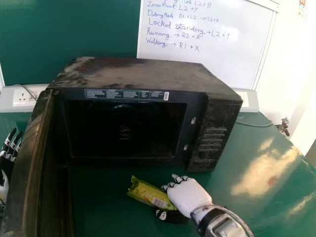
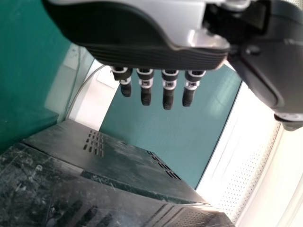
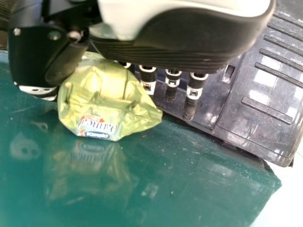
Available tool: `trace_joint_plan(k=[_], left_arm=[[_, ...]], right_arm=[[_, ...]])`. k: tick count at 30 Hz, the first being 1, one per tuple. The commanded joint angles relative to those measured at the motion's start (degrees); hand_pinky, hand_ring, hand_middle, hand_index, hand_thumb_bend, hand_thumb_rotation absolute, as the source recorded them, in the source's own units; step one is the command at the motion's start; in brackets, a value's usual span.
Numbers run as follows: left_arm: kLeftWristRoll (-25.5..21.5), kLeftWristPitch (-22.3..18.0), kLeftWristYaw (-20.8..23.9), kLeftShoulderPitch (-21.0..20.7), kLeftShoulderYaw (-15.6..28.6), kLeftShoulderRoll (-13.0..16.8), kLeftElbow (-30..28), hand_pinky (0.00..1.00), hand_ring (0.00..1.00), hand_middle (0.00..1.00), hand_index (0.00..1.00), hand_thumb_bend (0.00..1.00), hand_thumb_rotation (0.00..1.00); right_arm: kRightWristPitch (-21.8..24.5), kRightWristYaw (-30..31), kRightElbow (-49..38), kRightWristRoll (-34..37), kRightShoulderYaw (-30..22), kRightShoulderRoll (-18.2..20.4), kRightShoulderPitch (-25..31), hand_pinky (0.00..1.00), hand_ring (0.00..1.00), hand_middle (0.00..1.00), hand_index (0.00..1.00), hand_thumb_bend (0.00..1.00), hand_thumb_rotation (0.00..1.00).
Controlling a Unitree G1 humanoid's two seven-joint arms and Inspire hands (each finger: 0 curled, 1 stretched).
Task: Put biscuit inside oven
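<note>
In front of the black box-shaped microwave oven (image 1: 143,74), outside its cavity, 1 yellow-green crinkled foil biscuit packet (image 1: 147,194) lies between the open thumb and straight fingers of the white-and-black right hand (image 1: 187,196). The glossy green table (image 1: 98,210) is touched by the packet. The oven's dark door (image 1: 35,153) is swung open. Beyond it, the left hand (image 1: 8,155) is held with its fingers straight and slightly spread.
</note>
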Motion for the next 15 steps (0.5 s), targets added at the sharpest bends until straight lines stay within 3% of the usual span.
trace_joint_plan(k=[1,5,15], left_arm=[[-0.57,-0.11,0.04,1.63,-0.36,-2.06,1.46,0.51,0.67,0.74,0.88,0.03,0.00],[-0.55,0.05,0.32,1.49,-0.24,-2.02,1.80,0.50,0.66,0.74,0.88,0.04,0.00],[-0.45,0.11,0.32,1.37,-0.33,-2.00,1.97,0.50,0.67,0.74,0.88,0.04,0.00]], right_arm=[[0.62,4.16,0.86,-0.39,0.74,-0.51,-0.37,0.89,0.85,0.87,0.88,0.80,0.14],[1.42,6.33,0.69,-1.88,1.31,0.15,-1.22,0.90,0.85,0.87,0.88,0.83,0.13],[2.30,3.61,0.87,-7.03,2.49,0.86,-0.89,0.89,0.83,0.85,0.87,0.77,0.15]])
